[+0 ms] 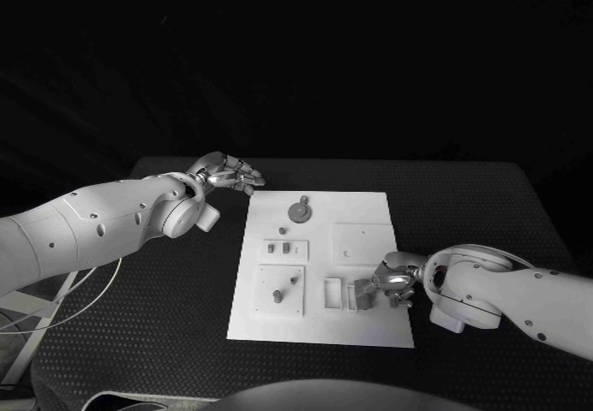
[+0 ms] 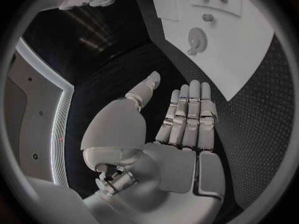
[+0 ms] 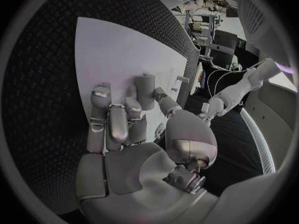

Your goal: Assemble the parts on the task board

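Note:
The white task board (image 1: 324, 324) lies in the middle of the black table. Small grey parts sit on it: a round toothed piece (image 1: 299, 211) near the far end, two small pieces (image 1: 285, 248) on a raised plate, and another piece (image 1: 278, 296) nearer me. My right hand (image 1: 396, 281) hovers low over the board's near right part. Its fingers (image 3: 118, 122) curl down beside a dark part (image 1: 367, 299). They seem to hold it. My left hand (image 1: 229, 175) rests off the board's far left corner, fingers (image 2: 190, 112) straight and holding nothing.
A white slotted block (image 1: 333, 293) stands just left of the dark part, and a square raised plate (image 1: 363, 241) lies behind my right hand. The left wrist view shows the board (image 2: 249, 59) with the toothed piece (image 2: 197, 37). Black table (image 1: 161, 300) surrounds the board.

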{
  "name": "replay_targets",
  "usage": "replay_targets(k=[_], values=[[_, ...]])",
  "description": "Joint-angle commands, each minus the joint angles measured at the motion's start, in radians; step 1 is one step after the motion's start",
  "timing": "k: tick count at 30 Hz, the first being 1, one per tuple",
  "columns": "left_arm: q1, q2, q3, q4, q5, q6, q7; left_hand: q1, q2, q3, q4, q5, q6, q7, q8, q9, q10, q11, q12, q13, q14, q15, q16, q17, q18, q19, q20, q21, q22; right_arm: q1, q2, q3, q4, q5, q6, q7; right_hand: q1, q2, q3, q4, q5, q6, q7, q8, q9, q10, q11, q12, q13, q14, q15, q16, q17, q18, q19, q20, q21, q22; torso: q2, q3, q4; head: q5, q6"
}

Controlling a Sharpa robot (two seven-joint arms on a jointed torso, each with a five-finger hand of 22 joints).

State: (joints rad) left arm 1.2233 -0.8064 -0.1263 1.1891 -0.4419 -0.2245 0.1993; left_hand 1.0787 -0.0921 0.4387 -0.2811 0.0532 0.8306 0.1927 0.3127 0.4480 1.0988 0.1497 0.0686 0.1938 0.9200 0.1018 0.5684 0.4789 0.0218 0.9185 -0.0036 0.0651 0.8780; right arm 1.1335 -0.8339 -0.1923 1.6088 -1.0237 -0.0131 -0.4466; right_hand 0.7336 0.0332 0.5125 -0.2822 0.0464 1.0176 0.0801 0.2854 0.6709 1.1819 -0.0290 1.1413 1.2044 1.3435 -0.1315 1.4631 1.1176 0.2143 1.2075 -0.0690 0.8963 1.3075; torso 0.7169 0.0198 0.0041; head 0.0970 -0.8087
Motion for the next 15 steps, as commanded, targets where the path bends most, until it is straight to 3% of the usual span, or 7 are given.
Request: replay_targets(k=[1, 6, 15], values=[[0.0, 0.0, 0.001, 0.002, 0.006, 0.011, 0.013, -0.011, 0.0, -0.006, -0.001, 0.001, -0.006, -0.002, 0.005, -0.002, 0.001, 0.001, 0.002, -0.001, 0.004, 0.001, -0.007, 0.002, -0.004, -0.002, 0.007, 0.005, -0.002, 0.007, -0.004, 0.004, 0.016, 0.031, -0.016, -0.003, 0.011, 0.019, 0.006, -0.01, 0.003, 0.007, 0.0, 0.005, 0.007, 0.002, -0.002, -0.001, -0.002, -0.002, -0.004, 0.002, -0.001, 0.047, 0.004, 0.002, 0.005, 0.018, 0.0, 0.0002, 0.0, 0.001, -0.001], [0.0, 0.001, 0.001, 0.002, 0.006, 0.012, 0.013, -0.011, 0.0, -0.006, -0.001, 0.001, -0.006, -0.002, 0.005, -0.002, 0.001, 0.001, 0.002, -0.001, 0.004, 0.001, -0.007, 0.002, -0.004, -0.002, 0.007, 0.005, -0.002, 0.016, -0.008, 0.012, 0.031, 0.032, -0.026, 0.0, 0.008, 0.017, 0.003, -0.009, 0.003, 0.008, 0.0, 0.005, 0.007, 0.001, -0.002, -0.002, -0.003, -0.002, -0.004, 0.002, -0.002, 0.047, 0.004, 0.002, 0.005, 0.018, 0.0, 0.0, -0.001, 0.001, 0.0], [0.0, 0.0, 0.001, 0.003, 0.006, 0.013, 0.011, -0.012, 0.0, -0.005, -0.001, 0.001, -0.006, -0.002, 0.005, -0.002, 0.001, 0.001, 0.002, -0.001, 0.004, 0.001, -0.008, 0.003, -0.004, -0.003, 0.007, 0.005, -0.002, 0.017, 0.002, 0.013, 0.03, 0.074, -0.033, 0.0, 0.003, 0.014, 0.001, -0.009, 0.003, 0.009, 0.0, 0.004, 0.008, 0.0, -0.002, -0.005, -0.006, -0.005, -0.005, 0.0, -0.008, 0.047, 0.003, 0.003, 0.005, 0.017, 0.001, -0.0005, -0.0002, 0.001, -0.001]])
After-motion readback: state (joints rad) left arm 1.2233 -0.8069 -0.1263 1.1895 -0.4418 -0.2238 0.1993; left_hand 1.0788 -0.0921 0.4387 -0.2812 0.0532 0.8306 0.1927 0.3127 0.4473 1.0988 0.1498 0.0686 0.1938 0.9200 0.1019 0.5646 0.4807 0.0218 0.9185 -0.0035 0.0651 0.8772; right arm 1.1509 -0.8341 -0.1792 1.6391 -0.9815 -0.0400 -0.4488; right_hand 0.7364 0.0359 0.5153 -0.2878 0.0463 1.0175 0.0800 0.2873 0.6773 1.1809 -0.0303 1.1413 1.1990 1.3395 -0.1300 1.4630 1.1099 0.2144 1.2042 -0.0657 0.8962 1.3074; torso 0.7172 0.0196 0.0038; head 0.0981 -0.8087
